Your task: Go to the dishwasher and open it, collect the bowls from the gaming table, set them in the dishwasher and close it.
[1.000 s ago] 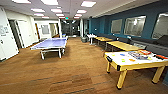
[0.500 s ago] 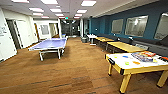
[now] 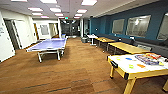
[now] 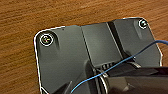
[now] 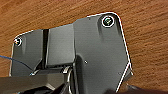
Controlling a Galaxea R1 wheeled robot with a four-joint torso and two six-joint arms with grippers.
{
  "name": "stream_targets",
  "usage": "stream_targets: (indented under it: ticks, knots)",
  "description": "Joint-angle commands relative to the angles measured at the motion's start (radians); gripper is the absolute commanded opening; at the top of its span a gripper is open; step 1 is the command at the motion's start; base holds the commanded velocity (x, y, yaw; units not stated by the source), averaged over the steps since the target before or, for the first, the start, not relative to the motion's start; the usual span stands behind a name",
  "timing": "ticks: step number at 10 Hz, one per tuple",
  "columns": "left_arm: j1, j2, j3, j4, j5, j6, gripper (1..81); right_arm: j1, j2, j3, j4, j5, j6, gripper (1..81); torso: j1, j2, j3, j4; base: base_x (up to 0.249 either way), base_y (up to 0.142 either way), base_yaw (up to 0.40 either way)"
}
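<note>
Head view cuts off gaming table (image 3: 125,65) with blurred bowls (image 3: 128,59); jaws' state untellable.

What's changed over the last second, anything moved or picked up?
Only the camera moved: the whole head view has shifted as the robot rolls on, and the gaming table now sits larger and lower at the right. The bowls lie on its white top as before, and the ping-pong table keeps its place in the room. Nothing was taken hold of or let go.
</note>
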Motion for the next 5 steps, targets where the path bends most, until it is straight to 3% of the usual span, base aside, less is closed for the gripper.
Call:
stream_targets:
  ticks: [1, 3, 5]
  knots:
    - [-0.055, 0.007, 0.001, 0.007, 0.050, 0.007, 81.1, 0.056, -0.003, 0.002, -0.001, -0.047, -0.002, 81.1, 0.000, 0.000, 0.000, 0.000, 0.256, 0.000, 0.000]
    - [-0.055, 0.007, 0.000, 0.007, 0.050, 0.007, 81.1, 0.058, -0.001, 0.002, -0.001, -0.047, -0.002, 81.1, 0.000, 0.000, 0.000, 0.000, 0.238, 0.000, 0.000]
    - [-0.055, 0.007, 0.000, 0.007, 0.050, 0.007, 81.1, 0.058, -0.001, 0.002, -0.001, -0.047, -0.002, 81.1, 0.002, 0.001, 0.000, 0.000, 0.148, 0.000, 0.000]
